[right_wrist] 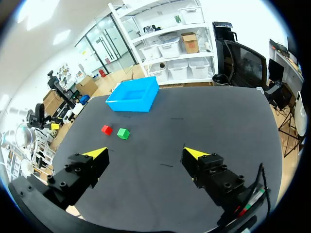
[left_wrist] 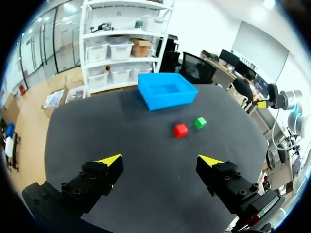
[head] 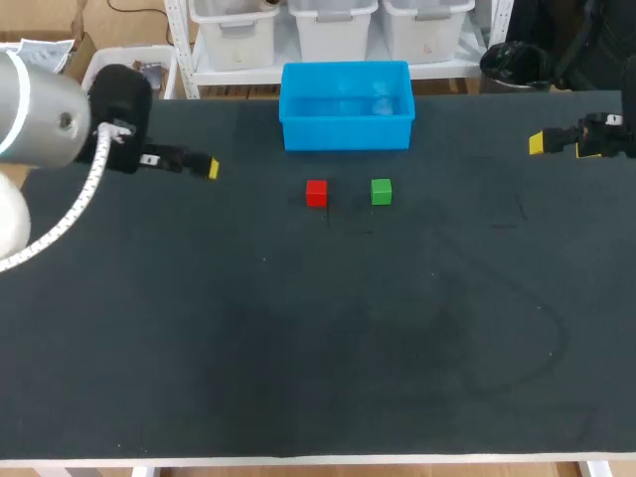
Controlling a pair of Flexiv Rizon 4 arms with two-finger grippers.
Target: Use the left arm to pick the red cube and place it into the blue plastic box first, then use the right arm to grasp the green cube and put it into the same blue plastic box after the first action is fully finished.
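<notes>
A red cube (head: 316, 193) and a green cube (head: 381, 192) sit side by side on the black table, just in front of the blue plastic box (head: 346, 105), which looks empty. My left gripper (head: 211, 168) hovers at the far left, well to the left of the red cube (left_wrist: 180, 130), open with nothing between its fingers. My right gripper (head: 538, 143) is at the far right edge, open and empty. From the left wrist, the cubes and box (left_wrist: 166, 91) lie far ahead of my left gripper (left_wrist: 163, 161). The green cube (right_wrist: 123, 133) lies far ahead of my right gripper (right_wrist: 146, 154).
The black table (head: 318, 338) stretches wide in front of the cubes, with faint scuff lines on its right half. The box stands against the table's far edge.
</notes>
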